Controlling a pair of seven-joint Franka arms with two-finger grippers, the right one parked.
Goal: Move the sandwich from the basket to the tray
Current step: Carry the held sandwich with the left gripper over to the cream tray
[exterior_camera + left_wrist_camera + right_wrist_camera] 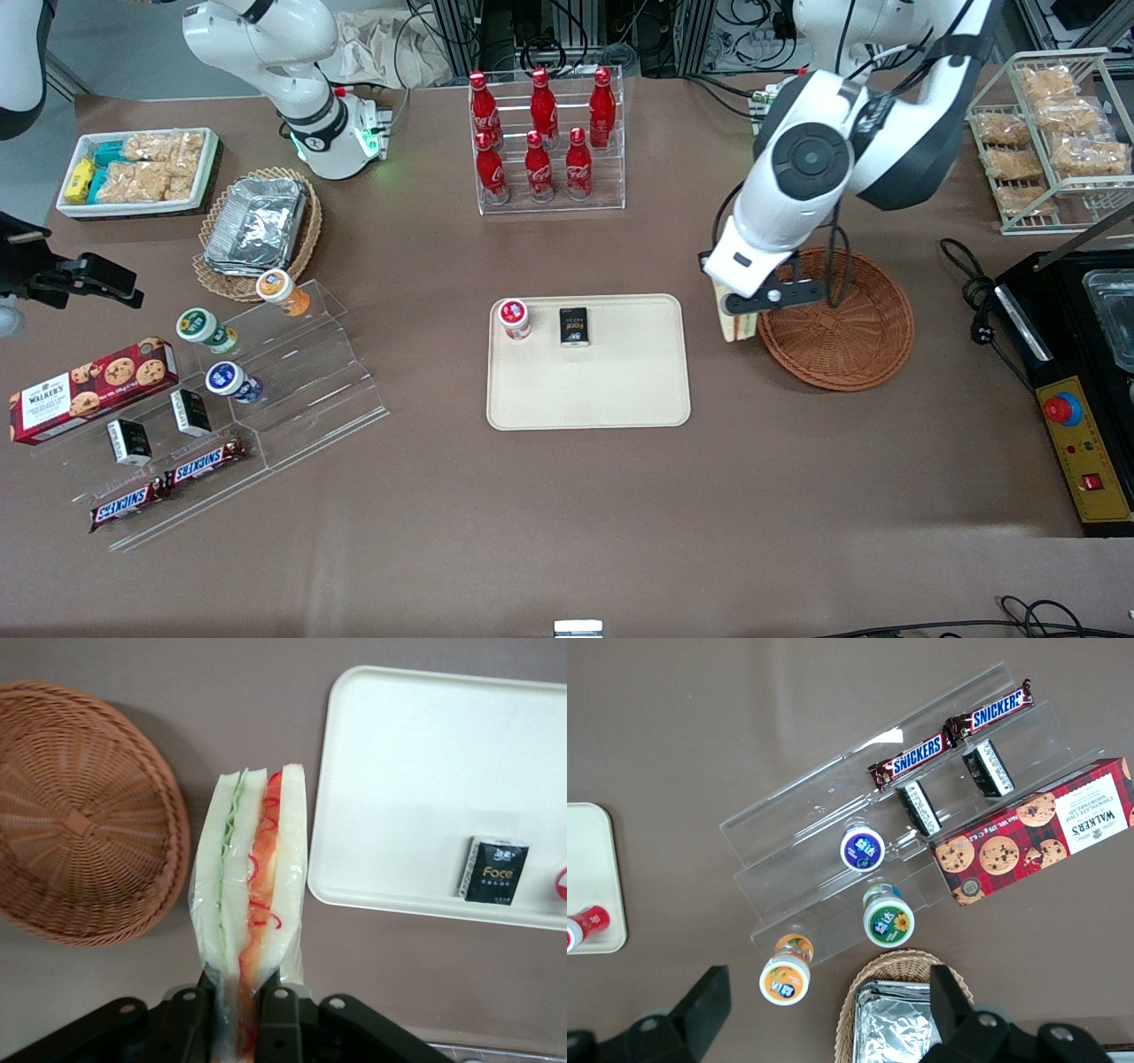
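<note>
My left gripper (742, 312) is shut on the sandwich (251, 895), a plastic-wrapped wedge of white bread with red, orange and green filling. It holds the sandwich (737, 324) above the table, between the reddish-brown wicker basket (837, 318) and the beige tray (588, 361). The basket (80, 815) looks empty in the left wrist view. The tray (416, 771) carries a small black box (496, 870) and a red-lidded cup (514, 318). The black fingers (276, 1017) clamp the sandwich's narrow end.
A clear rack of red cola bottles (542, 133) stands farther from the front camera than the tray. A tan basket with foil containers (257, 226), a white snack bin (137, 170) and an acrylic stand with snacks (213, 399) lie toward the parked arm's end. A black appliance (1076, 354) sits at the working arm's end.
</note>
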